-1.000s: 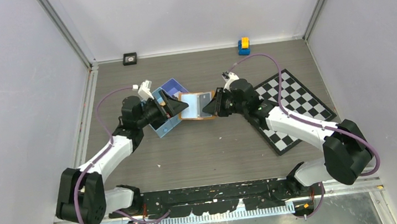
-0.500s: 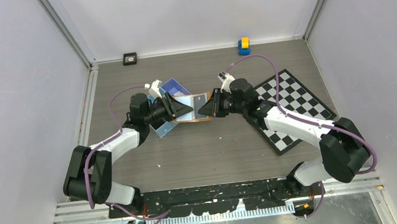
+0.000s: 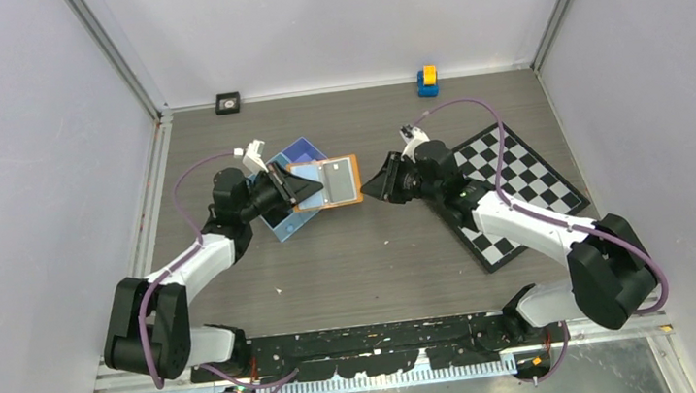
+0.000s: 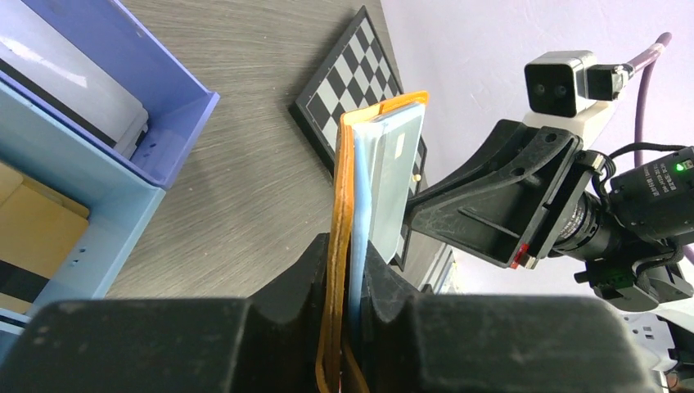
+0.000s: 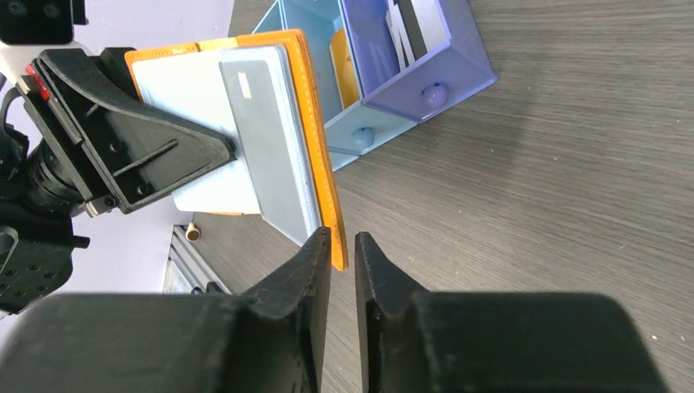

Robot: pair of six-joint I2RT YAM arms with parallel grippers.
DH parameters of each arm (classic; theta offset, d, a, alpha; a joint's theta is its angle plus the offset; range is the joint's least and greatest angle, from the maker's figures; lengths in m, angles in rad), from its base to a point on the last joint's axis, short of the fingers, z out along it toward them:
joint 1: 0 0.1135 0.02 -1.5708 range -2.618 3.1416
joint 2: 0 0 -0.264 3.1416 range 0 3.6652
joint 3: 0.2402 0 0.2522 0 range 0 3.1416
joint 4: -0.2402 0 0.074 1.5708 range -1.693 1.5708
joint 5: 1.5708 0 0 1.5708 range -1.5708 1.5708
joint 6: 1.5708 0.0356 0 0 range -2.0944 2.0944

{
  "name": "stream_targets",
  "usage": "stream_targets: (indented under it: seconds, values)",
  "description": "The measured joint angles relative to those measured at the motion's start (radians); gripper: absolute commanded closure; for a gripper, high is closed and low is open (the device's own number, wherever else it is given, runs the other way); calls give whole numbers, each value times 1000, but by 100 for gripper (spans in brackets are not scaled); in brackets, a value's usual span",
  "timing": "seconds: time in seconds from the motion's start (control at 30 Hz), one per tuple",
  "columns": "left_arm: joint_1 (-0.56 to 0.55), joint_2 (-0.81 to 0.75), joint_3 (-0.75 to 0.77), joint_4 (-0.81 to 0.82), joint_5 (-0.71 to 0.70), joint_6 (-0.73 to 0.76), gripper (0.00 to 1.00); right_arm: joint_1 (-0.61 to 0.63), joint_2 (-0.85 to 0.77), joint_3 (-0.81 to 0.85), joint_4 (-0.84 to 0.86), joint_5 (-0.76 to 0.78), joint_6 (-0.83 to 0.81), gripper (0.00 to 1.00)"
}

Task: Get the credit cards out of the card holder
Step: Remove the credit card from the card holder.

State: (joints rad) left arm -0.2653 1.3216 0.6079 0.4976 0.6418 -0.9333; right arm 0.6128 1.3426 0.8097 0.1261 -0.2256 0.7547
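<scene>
The orange card holder [image 3: 347, 179] hangs above the table, opened out, with its pale inside facing up. My left gripper [image 3: 300, 188] is shut on its left end; in the left wrist view the jaws [image 4: 350, 246] pinch the orange leaf and a pale blue layer. The credit cards [image 5: 270, 147] sit in the holder, a grey one over a paler one, also visible from above [image 3: 330, 177]. My right gripper [image 3: 370, 190] stands just right of the holder. Its jaws [image 5: 342, 241] are parted by a narrow gap, with the holder's orange corner [image 5: 337, 254] loose at the tips.
A blue three-compartment tray [image 3: 290, 220] lies under my left arm, with cards in it [image 5: 417, 20]. A chessboard mat [image 3: 518, 179] lies under the right arm. A yellow and blue toy [image 3: 427, 80] and a small black square [image 3: 228, 103] sit at the back wall.
My left gripper went from open to shut on the holder's left end and drew it leftwards. My right gripper loosened its hold on the right end and backed off a little.
</scene>
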Motion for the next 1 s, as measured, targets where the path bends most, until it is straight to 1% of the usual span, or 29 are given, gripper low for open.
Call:
stream_targets:
  seconds: [0.07, 0.17, 0.3, 0.37, 0.6, 0.83, 1.0]
  values:
    - [2, 0, -3, 0, -4, -3, 99, -6, -1, 0, 10, 3, 8, 87]
    - [2, 0, -3, 1, -3, -7, 100, -6, -1, 0, 24, -8, 9, 87]
    - [2, 1, -3, 8, -1, -11, 100, -6, 14, 0, 42, -44, 11, 71]
    - [2, 1, -3, 8, -1, -11, 100, -6, 28, 0, 47, -58, 13, 68]
    - [2, 6, -3, 8, 3, -24, 100, -6, 43, 0, 45, -59, 16, 52]
    - [2, 8, -3, 9, 6, -29, 100, -6, 29, 0, 39, -21, 15, 52]
    - [2, 15, -3, 13, 9, -30, 100, -6, 23, 0, 34, -1, 14, 55]
